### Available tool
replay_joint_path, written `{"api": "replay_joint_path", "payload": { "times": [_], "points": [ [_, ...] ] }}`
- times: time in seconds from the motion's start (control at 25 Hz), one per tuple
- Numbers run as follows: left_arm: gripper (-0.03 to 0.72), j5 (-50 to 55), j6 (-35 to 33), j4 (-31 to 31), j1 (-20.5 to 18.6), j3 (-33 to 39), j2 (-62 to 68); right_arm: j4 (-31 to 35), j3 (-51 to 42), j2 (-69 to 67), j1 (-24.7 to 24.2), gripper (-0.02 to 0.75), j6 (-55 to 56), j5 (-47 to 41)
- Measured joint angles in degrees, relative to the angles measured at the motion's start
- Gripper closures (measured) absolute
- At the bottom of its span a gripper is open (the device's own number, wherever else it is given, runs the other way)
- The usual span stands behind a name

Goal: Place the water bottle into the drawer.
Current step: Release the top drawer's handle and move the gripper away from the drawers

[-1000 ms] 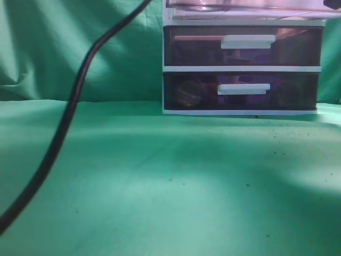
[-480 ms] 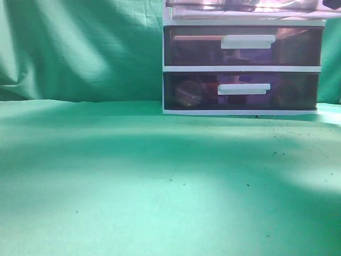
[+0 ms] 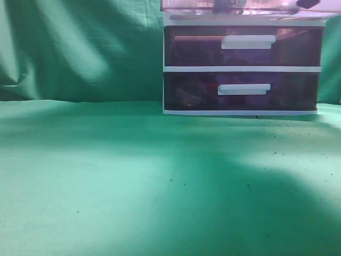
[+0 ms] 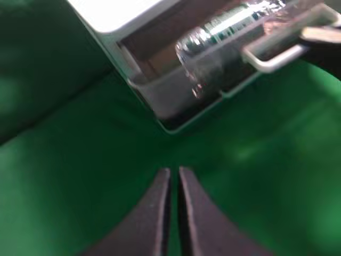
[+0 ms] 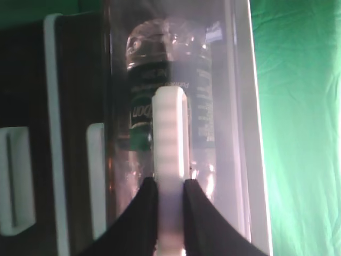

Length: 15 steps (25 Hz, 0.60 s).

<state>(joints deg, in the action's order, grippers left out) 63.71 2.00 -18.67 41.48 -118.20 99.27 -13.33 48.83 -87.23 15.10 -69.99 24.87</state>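
The top drawer (image 3: pixel 240 6) of the white-framed unit shows only as a strip at the top edge of the exterior view. In the left wrist view this drawer (image 4: pixel 170 98) is pulled out, and the clear water bottle (image 4: pixel 224 34) with a green label lies in it. In the right wrist view the bottle (image 5: pixel 160 69) shows through the translucent drawer front (image 5: pixel 226 106). My right gripper (image 5: pixel 169 184) is shut on the drawer's white handle (image 5: pixel 169 133). My left gripper (image 4: pixel 174 173) is shut and empty, over the green cloth, apart from the unit.
The two lower drawers (image 3: pixel 242 48) (image 3: pixel 242 90) are closed. The unit stands at the back right of the green cloth table (image 3: pixel 160 181), with a green backdrop (image 3: pixel 80 48) behind it. The right gripper's dark body shows beside the handle (image 4: pixel 274 56) in the left wrist view.
The black cable that hung across the left of the exterior view has gone out of view. The visible strip of the top drawer has shifted, and the shadows on the cloth have moved.
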Motion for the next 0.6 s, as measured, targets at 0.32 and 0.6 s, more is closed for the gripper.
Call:
{"api": "replay_joint_path", "payload": {
  "times": [0.32, 0.6],
  "points": [
    [0.688, 8.8, -0.8, 7.4, 0.0, -0.1, -9.4, 0.0, 14.7, -11.2, -2.5, 0.636, -3.0, -2.5],
    [0.688, 9.3, -2.4, 10.5, 0.0, -0.3, -12.6, -3.5, 19.9, -14.6, -2.9, 0.636, -3.2, -3.7]
  ]
}}
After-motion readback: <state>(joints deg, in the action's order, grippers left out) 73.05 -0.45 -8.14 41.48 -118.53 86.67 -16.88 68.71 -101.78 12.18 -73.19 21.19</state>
